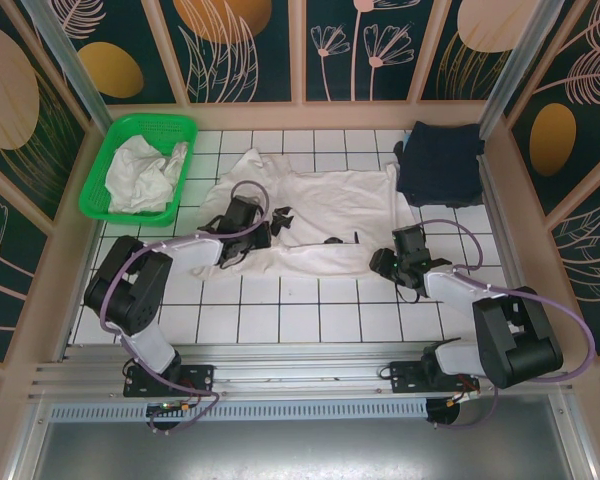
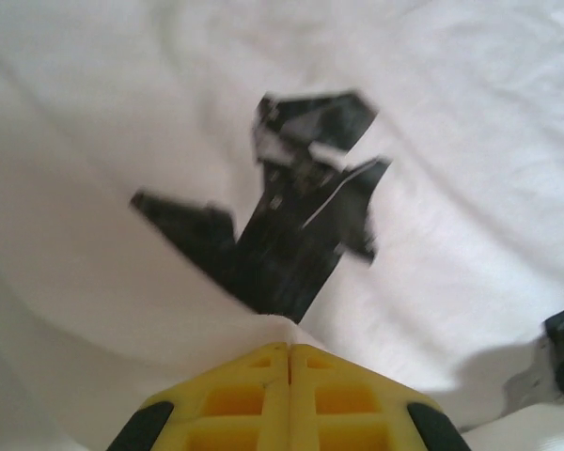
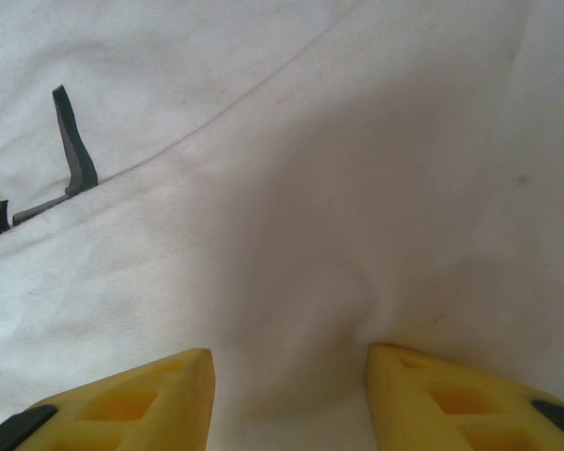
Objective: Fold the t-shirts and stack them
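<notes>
At the near edge of the tiled table (image 1: 280, 320), the two arms reach forward to opposite sides of the same garment. The left tool (image 2: 289, 352) has its yellow fingers pressed together, and a ridge of white cloth rises right at their tips, so it looks to be pinching the folded-over near edge of the white t-shirt (image 1: 320, 215), just short of its black print (image 2: 296, 225). The right tool (image 3: 287, 376) is spread, with fabric lying between and under its fingers near the shirt's lower right edge. It seems placed to take a matching hold, since a fold needs both sides carried together. The shirt itself lies flat across the middle of the table, wrinkled and only partly folded. Beyond it, at the far right, a dark navy t-shirt (image 1: 440, 160) sits folded, probably the base of the stack. At the far left, a green basket (image 1: 100, 185) holds crumpled white t-shirts (image 1: 145, 175) waiting their turn.
</notes>
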`<action>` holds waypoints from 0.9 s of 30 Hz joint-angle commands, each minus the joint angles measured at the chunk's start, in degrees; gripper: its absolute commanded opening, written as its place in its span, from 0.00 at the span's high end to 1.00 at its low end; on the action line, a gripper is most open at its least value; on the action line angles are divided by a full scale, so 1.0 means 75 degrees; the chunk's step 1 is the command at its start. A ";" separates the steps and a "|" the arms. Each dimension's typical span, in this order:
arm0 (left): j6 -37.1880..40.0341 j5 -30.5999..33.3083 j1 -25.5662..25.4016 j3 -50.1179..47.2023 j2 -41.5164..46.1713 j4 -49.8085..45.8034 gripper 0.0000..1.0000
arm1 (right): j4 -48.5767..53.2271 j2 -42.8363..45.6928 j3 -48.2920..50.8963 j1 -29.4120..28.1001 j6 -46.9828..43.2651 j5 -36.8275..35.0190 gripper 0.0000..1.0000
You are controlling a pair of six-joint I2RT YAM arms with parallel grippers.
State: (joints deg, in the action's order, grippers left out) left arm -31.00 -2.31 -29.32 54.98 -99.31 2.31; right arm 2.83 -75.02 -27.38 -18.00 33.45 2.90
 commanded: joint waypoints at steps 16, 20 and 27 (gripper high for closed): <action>0.1309 0.0278 -0.0016 0.3411 -0.1913 -0.2039 0.54 | 0.0808 0.1312 -0.0192 -0.0029 -0.0043 -0.0315 0.51; 0.1112 0.0555 0.0018 0.2735 -0.0937 -0.1766 0.49 | 0.0341 0.1401 -0.0338 -0.0334 0.0057 -0.0072 0.48; 0.0021 0.0680 0.0047 -0.0694 0.1157 -0.0096 0.40 | -0.0382 -0.0426 -0.1384 -0.1730 0.0101 -0.0185 0.49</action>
State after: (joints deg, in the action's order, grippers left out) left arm -26.63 0.69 -29.26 56.75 -92.55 -2.76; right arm 3.14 -73.71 -34.17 -28.34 33.61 2.52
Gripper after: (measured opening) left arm 0.592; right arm 0.510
